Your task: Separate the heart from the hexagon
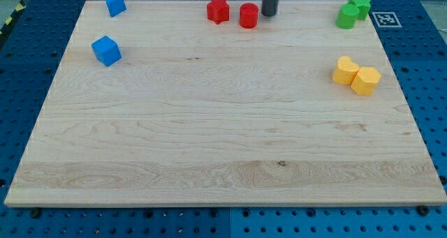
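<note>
A yellow heart [344,70] and a yellow hexagon [366,80] lie touching each other near the view's right edge of the wooden board [209,140], the hexagon to the right and slightly lower. My tip [269,14] is at the view's top centre, just right of a red cylinder [248,15], far up and left of the yellow pair.
A red star [218,10] sits left of the red cylinder. A green cylinder [347,17] and a green star [360,5] touch at the top right. Two blue blocks [114,3] [106,50] lie at the top left. A marker tag [385,18] is off the board's top right corner.
</note>
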Motion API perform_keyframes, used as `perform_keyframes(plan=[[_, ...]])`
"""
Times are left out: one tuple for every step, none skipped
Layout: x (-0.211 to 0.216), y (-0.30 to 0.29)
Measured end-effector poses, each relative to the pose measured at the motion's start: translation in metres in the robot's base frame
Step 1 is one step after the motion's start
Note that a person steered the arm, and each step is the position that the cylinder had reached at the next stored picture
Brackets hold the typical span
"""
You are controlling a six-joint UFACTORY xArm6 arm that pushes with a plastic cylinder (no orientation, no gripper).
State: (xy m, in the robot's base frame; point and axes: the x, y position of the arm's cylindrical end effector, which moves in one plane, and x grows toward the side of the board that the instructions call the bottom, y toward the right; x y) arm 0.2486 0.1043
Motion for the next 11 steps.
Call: perform_keyframes(plan=[[0.060,0.026],[0.094,0.045],[0.110,0.071],[0.130,0.089],[0.130,0.099],[0.130,0.129],[0.130,0.160],[0.134,0.159],[0.140,0.131],[0.150,0.109],[0.167,0.105]])
